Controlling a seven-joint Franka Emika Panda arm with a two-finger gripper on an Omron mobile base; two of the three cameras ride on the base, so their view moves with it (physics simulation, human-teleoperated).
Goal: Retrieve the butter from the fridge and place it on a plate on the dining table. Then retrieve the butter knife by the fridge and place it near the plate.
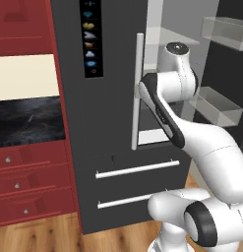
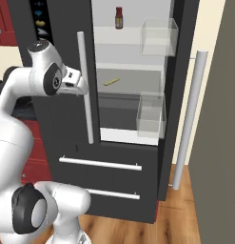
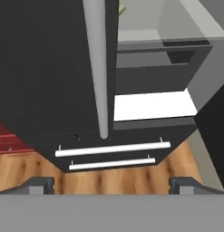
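The fridge (image 2: 66,143) stands with its right door swung open and its left door shut. The butter (image 2: 111,82), a small yellow stick, lies on a middle shelf inside; its tip also peeks in as the butter (image 3: 121,7) in the hand view. My gripper (image 2: 83,85) hovers in front of the left door's long white handle (image 2: 85,86), left of the butter and outside the fridge. In the hand view my gripper (image 3: 112,185) is open, with nothing between its tips. A thin grey sliver, the butter knife (image 1: 29,119), lies on the black counter left of the fridge. The plate and the dining table are out of view.
A red bottle (image 2: 119,18) stands on the top shelf. Clear bins (image 2: 151,114) hang on the open door (image 2: 185,95), whose handle (image 2: 189,119) juts out at the right. Two freezer drawers (image 1: 137,170) sit below. Red drawers (image 1: 24,184) are under the counter.
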